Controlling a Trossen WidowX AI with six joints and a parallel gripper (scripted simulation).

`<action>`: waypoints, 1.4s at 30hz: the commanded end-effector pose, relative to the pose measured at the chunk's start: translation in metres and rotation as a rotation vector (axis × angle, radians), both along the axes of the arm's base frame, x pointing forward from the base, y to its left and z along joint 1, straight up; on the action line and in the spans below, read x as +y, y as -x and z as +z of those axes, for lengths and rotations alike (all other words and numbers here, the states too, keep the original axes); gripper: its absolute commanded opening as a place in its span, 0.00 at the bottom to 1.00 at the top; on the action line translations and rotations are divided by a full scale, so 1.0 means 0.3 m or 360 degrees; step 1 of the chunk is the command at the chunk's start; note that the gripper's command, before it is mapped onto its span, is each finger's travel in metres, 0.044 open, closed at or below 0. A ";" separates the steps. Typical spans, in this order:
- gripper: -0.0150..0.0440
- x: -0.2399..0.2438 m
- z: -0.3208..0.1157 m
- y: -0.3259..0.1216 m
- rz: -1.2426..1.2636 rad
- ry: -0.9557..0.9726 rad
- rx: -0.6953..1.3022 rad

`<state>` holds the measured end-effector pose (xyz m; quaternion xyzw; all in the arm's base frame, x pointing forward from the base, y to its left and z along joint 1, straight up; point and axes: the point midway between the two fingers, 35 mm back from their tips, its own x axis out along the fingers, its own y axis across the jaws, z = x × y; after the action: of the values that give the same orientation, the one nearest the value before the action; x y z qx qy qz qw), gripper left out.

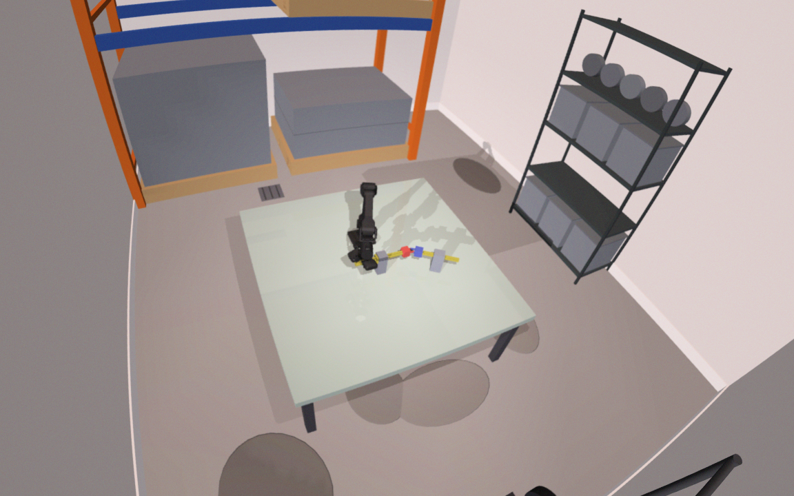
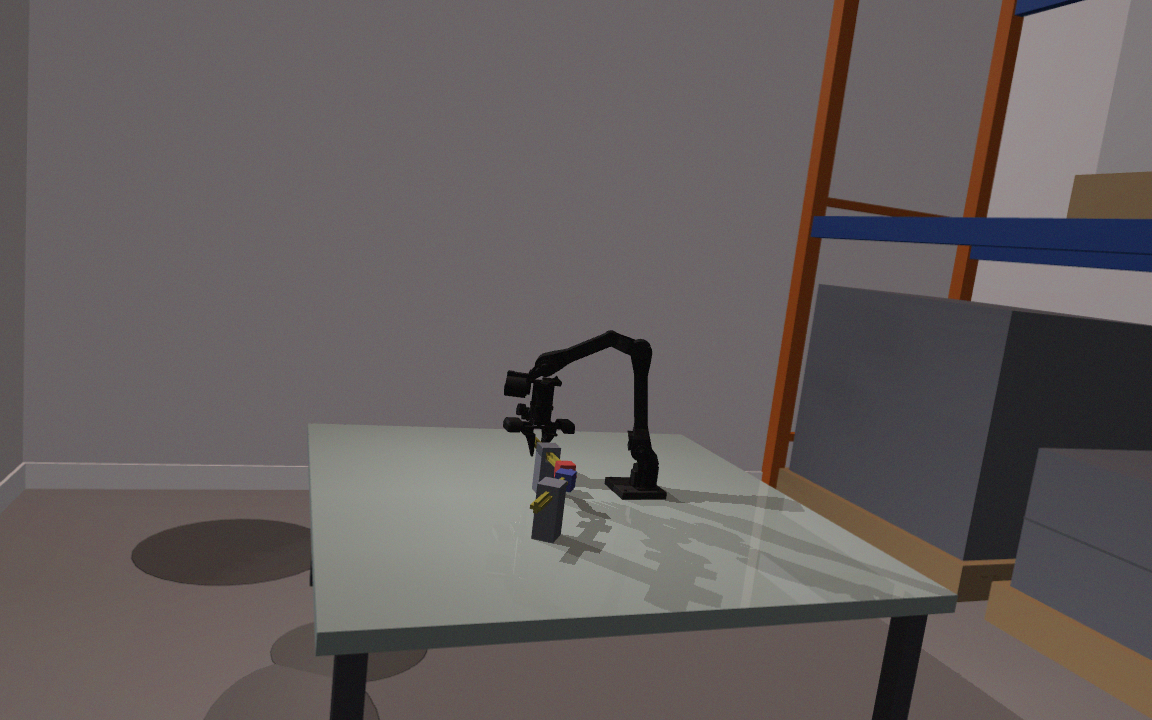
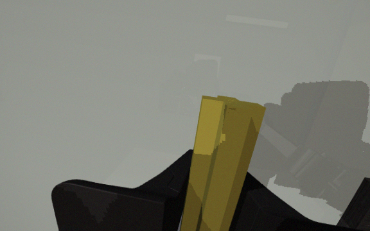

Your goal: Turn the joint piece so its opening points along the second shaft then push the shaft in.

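Note:
My gripper (image 1: 362, 261) (image 3: 207, 158) is shut on the outer part of the yellow second shaft (image 1: 395, 253) (image 3: 209, 125), at the left of its grey block (image 1: 381, 264) (image 2: 540, 471). Beyond that block, the shaft's inner end meets the red joint piece (image 1: 405, 251) (image 2: 564, 465). How deep it sits in the opening is hidden. The red piece is hinged to a blue piece (image 1: 418, 251) (image 2: 568, 480) on the yellow first shaft (image 1: 450, 259) (image 2: 541, 500). That shaft passes through the other grey block (image 1: 437, 262) (image 2: 548, 519). The red piece looks in line with the second shaft.
The blocks stand on a pale green table (image 1: 350, 351) (image 2: 419, 573). The arm's base (image 2: 636, 488) is on the table behind them, on the rack's side. An orange and blue rack with large grey boxes (image 1: 193, 117) and a dark shelf (image 1: 585, 197) stand beyond the table.

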<state>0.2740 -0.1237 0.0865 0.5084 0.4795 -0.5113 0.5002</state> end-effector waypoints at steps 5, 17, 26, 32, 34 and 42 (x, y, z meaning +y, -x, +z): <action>0.25 0.000 0.000 0.000 0.0000 0.0000 0.0000; 0.37 0.000 0.000 0.000 0.0000 0.0000 0.0000; 0.77 0.000 0.000 0.000 0.0000 0.0000 0.0000; 1.00 0.000 0.000 0.000 0.0000 0.0000 0.0000; 1.00 0.000 0.000 0.000 0.0000 0.0000 0.0000; 1.00 0.000 0.008 0.000 0.0000 -0.0002 0.0000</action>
<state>0.2739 -0.1237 0.0865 0.5085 0.4797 -0.5113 0.4999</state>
